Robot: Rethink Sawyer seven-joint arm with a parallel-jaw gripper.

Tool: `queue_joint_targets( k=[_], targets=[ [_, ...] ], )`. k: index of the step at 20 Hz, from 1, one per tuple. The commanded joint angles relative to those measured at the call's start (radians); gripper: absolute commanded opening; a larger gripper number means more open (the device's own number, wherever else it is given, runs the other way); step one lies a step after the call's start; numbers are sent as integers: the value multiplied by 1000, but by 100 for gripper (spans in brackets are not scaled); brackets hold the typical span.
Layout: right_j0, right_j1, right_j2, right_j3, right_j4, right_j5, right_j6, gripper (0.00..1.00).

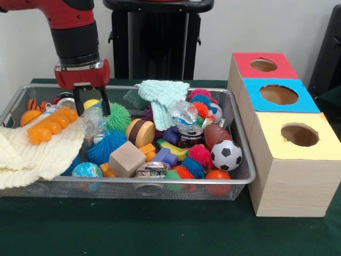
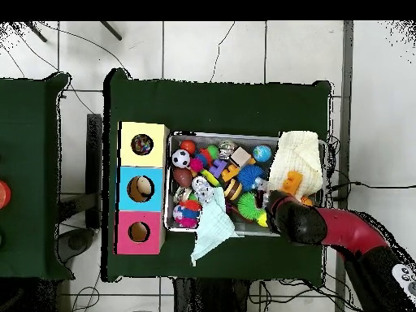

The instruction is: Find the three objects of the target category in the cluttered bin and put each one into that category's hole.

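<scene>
The silver wire-mesh bin (image 1: pixel 160 181) is full of toys; it also shows in the overhead view (image 2: pixel 236 135). No printed multicoloured rags show among the clutter. The yellow-topped box's hole (image 1: pixel 300 135) looks brown from the front; from overhead, something multicoloured shows inside the hole (image 2: pixel 142 145). My gripper (image 1: pixel 91 102) is open and hangs low over the bin's far left part, its fingers (image 1: pixel 79 102) on either side of some clear crumpled plastic. In the overhead view the red arm (image 2: pixel 341 231) hides the gripper.
A cream knitted cloth (image 1: pixel 32 154) drapes over the bin's left rim, with an orange plastic piece (image 1: pixel 50 125) on it. A mint-green cloth (image 1: pixel 162 98) hangs over the far rim. The blue-topped box (image 1: pixel 278 95) and the red-topped box (image 1: pixel 262 65) stand behind the yellow one.
</scene>
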State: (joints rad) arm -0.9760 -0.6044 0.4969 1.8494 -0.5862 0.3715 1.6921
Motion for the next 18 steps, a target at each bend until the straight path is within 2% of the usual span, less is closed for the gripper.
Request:
queue_joint_targets(
  k=[1, 3, 4, 7, 11, 13, 18],
  targets=[
    [50, -138, 42, 74, 27, 65, 13, 100],
    [89, -174, 3, 113, 16, 12, 77, 100],
    [137, -208, -44, 124, 0, -10, 123, 100],
    [190, -228, -92, 153, 4, -54, 183, 100],
    [159, -281, -47, 171, 80, 21, 121, 100],
    [138, -275, -30, 159, 98, 43, 83, 100],
    [74, -141, -4, 65, 83, 58, -22, 100]
  ],
)
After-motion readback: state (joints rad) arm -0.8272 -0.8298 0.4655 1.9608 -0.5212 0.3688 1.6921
